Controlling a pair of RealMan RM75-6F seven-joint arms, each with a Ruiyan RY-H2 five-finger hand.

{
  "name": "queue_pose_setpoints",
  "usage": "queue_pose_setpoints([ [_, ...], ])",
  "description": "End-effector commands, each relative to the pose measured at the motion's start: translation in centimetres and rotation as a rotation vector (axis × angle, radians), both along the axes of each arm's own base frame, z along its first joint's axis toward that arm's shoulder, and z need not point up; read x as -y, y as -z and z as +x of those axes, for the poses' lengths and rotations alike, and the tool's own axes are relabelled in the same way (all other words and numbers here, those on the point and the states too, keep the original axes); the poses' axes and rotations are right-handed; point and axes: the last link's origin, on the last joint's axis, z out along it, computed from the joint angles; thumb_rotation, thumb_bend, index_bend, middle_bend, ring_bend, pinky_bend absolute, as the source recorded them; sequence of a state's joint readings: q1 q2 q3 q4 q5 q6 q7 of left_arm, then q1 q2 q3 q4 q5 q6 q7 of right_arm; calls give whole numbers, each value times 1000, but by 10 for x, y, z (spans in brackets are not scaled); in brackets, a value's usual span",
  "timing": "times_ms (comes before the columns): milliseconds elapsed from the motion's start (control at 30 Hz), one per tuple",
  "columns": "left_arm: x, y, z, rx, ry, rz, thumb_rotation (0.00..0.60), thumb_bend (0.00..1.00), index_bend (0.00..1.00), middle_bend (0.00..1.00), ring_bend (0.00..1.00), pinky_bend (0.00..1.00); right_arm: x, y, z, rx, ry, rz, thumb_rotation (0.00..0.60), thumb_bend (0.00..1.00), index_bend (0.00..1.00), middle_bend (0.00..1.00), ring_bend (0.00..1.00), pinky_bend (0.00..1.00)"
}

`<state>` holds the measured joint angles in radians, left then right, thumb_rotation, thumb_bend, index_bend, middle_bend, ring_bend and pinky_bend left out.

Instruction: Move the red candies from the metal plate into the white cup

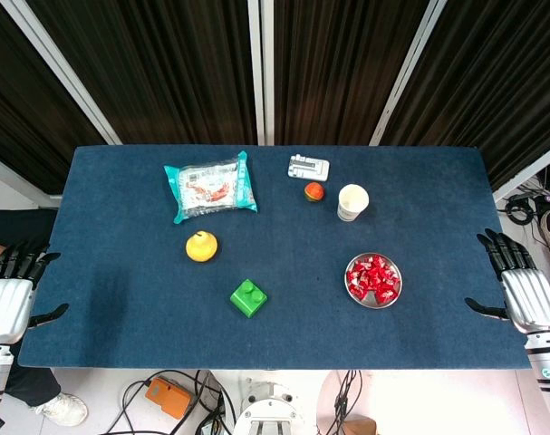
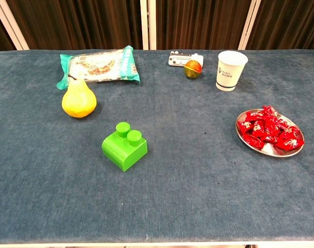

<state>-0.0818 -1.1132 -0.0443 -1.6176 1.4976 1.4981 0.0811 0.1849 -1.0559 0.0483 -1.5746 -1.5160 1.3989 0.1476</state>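
Red candies (image 2: 269, 128) heaped on metal plate (image 2: 270, 150), right side of table (image 1: 120, 227) — white cup (image 2: 230, 70) upright behind plate, apart. Left hand (image 1: 10, 288) and right hand (image 1: 519, 283) at table's side edges — fingers spread, holding nothing.

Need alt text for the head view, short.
A metal plate of red candies sits near a white cup on a blue table; both robot hands, left and right, rest open at the edges.
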Motion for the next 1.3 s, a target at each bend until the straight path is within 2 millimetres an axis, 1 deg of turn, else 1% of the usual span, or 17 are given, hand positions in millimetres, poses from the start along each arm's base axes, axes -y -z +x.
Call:
queue_pose_setpoints([
  [33, -1, 1, 0, 0, -2, -2, 600, 45, 203, 136, 35, 0, 4, 3, 2, -3, -6, 10, 600, 222, 0, 75, 2, 154],
  [133, -1, 1, 1, 0, 5, -1, 600, 45, 203, 135, 35, 0, 9, 8, 7, -13, -36, 16, 600, 222, 0, 76, 33, 189],
  [200, 0, 1, 2, -2, 13, 2, 600, 45, 203, 136, 35, 0, 14, 13, 10, -39, -55, 28, 600, 221, 0, 76, 86, 235],
  [267, 1, 0, 3, -1, 17, 6, 600, 45, 203, 136, 35, 0, 20, 19, 13, -78, -70, 56, 600, 222, 0, 77, 173, 312],
  [300, 1, 0, 4, 0, 18, 7, 600, 45, 203, 136, 35, 0, 23, 22, 15, -96, -78, 67, 600, 222, 3, 90, 234, 361],
  [333, 1, 0, 4, 0, 18, 9, 600, 45, 203, 136, 34, 0, 26, 26, 18, -114, -87, 75, 600, 222, 12, 139, 339, 445],
  [367, 1, 0, 4, 1, 19, 11, 600, 45, 203, 136, 35, 0, 29, 30, 21, -130, -96, 89, 600, 222, 26, 240, 472, 555],
  [400, 1, 0, 5, 1, 20, 11, 600, 45, 203, 136, 34, 0, 33, 36, 25, -145, -107, 109, 600, 222, 47, 370, 593, 660],
  [467, 1, 1, 6, 2, 21, 10, 600, 45, 203, 136, 34, 0, 39, 45, 29, -150, -109, 148, 600, 222, 129, 689, 824, 867],
  [500, 1, 1, 6, 3, 23, 8, 600, 45, 203, 136, 35, 0, 44, 53, 33, -152, -112, 185, 600, 222, 164, 763, 881, 922],
  [567, 1, 2, 7, 2, 23, 6, 600, 45, 203, 136, 35, 0, 53, 65, 37, -171, -119, 225, 600, 221, 212, 820, 942, 978],
  [667, 0, 3, 7, 3, 23, 6, 600, 45, 203, 136, 34, 0, 64, 84, 43, -184, -128, 270, 600, 222, 267, 886, 993, 1000],
  [733, 0, 3, 7, 2, 23, 7, 600, 45, 203, 136, 35, 0, 69, 95, 47, -183, -131, 298, 600, 233, 304, 919, 1000, 1000],
  [800, -1, 2, 6, 1, 21, 8, 600, 45, 203, 136, 35, 0, 74, 106, 49, -186, -131, 327, 600, 263, 360, 955, 1000, 1000],
  [867, 0, 2, 5, 0, 19, 11, 600, 45, 203, 136, 35, 0, 77, 116, 50, -191, -132, 347, 600, 286, 394, 964, 1000, 1000],
  [1033, 0, 1, 2, 0, 8, 14, 600, 45, 203, 136, 35, 0, 83, 129, 51, -195, -130, 376, 600, 334, 449, 973, 1000, 1000],
  [1300, 1, 2, -1, 3, 2, 16, 600, 45, 203, 135, 35, 0, 88, 139, 59, -167, -143, 404, 600, 372, 460, 974, 1000, 1000],
])
